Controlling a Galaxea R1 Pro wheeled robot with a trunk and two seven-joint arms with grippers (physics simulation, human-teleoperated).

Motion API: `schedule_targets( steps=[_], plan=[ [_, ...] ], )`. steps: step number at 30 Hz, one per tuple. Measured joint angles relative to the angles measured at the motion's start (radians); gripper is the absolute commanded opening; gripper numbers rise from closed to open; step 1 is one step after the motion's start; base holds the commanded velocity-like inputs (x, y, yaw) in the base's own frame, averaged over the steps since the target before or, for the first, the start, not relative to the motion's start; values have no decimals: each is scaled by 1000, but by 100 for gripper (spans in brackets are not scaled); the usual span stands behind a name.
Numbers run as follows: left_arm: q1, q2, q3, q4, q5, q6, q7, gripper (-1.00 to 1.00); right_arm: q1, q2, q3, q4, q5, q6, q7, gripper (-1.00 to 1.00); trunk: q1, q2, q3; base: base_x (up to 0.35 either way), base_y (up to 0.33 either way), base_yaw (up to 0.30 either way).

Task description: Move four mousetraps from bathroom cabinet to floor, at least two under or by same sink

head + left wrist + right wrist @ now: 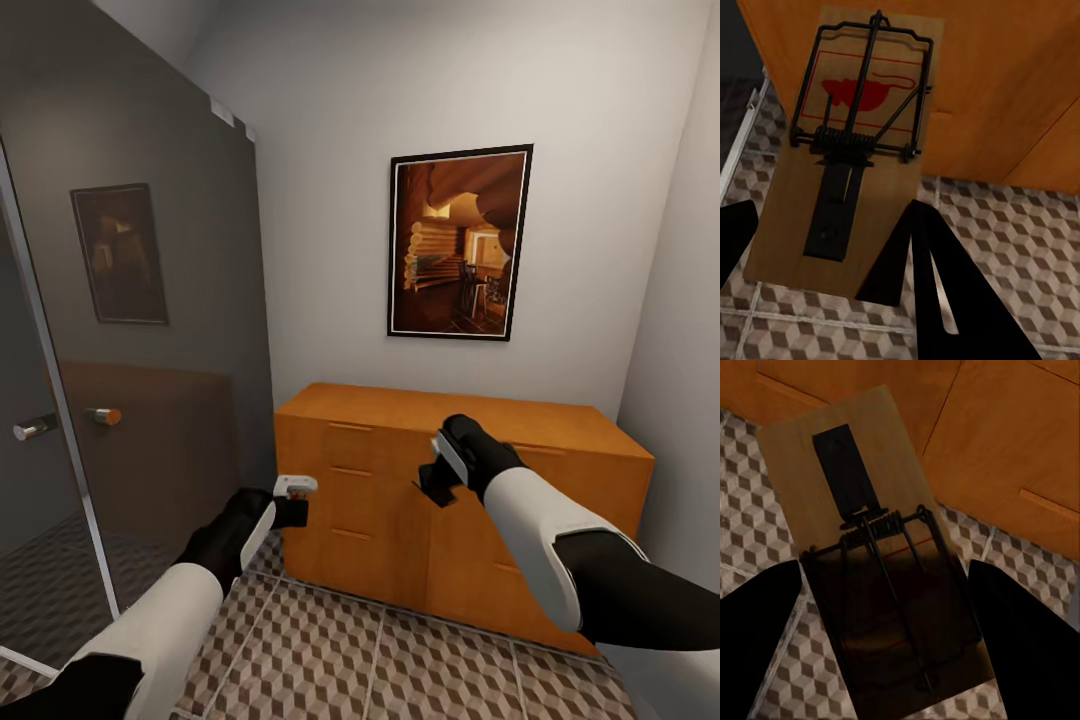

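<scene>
Head camera: both arms hang before the cabinet (400,480), left gripper (296,500) and right gripper (440,480) each clamping something small. Left wrist camera resolves a wooden mousetrap (847,150) with wire spring, pinched over cube-patterned bathroom floor (1020,225). Right wrist camera: second mousetrap (870,562) held likewise.

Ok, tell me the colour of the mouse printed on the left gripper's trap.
Red, clearest in the left wrist view on the mousetrap.

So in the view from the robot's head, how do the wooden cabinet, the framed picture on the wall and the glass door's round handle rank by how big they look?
1. The cabinet looks largest.
2. The framed picture comes next.
3. The round door handle looks far the smallest, though it sits nearer the camera than the other two.
</scene>
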Motion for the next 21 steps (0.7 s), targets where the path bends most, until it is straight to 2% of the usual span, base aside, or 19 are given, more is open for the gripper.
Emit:
schedule_targets(
  steps=[4, 11, 21],
  plan=[
    [0, 2, 7, 12, 0, -21, 0, -100, 14, 0, 0, 2, -1, -46, 15, -100, 0, 0, 0, 0, 0, 179],
    [0, 32, 23, 25, 9, -31, -2, -100, 23, 1, -1, 36, -1, -71, 34, -100, 0, 0, 0, 0, 0, 258],
    [0, 61, 32, 134, 46, -39, -3, -100, 24, 4, 0, 52, -2, -74, 36, -100, 0, 0, 0, 0, 0, 275]
  ],
)
